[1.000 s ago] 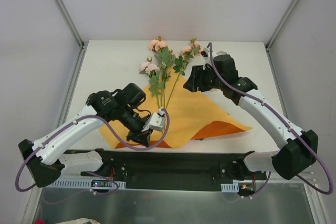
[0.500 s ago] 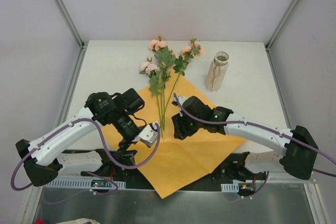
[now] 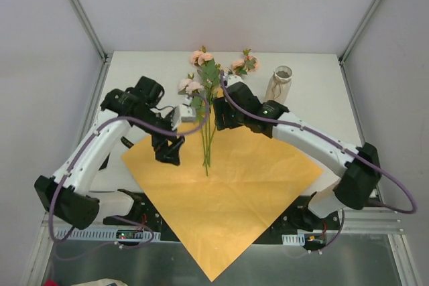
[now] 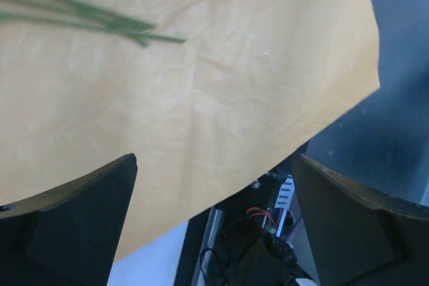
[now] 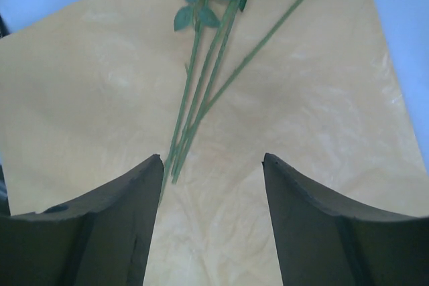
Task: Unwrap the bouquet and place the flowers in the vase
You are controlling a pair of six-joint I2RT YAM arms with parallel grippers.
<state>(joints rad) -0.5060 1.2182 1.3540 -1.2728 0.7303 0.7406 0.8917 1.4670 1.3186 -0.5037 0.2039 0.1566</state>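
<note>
The flowers (image 3: pixel 206 92) lie loose, pink blooms toward the far edge, thin green stems (image 5: pixel 201 92) bunched on the flat orange paper (image 3: pixel 228 199). The pale vase (image 3: pixel 279 85) stands upright to their right. My left gripper (image 3: pixel 167 149) hovers over the paper left of the stems, open and empty (image 4: pixel 214 159); stem ends (image 4: pixel 100 21) show at the top left of its view. My right gripper (image 3: pixel 224 117) hangs over the stems from the right, open (image 5: pixel 213 159). The stem ends reach just beside its left finger (image 5: pixel 127 205), and nothing is gripped.
The orange paper lies as a diamond whose near corner (image 3: pixel 214 276) hangs over the arm bases and rail. Metal frame posts (image 3: pixel 80 11) stand at the table's far corners. White tabletop (image 3: pixel 134 78) shows around the blooms and the vase.
The paper has gone from folded to spread flat. My left gripper let go, opened and moved farther from the near edge. My right arm shifted slightly left, closer to the stems.
</note>
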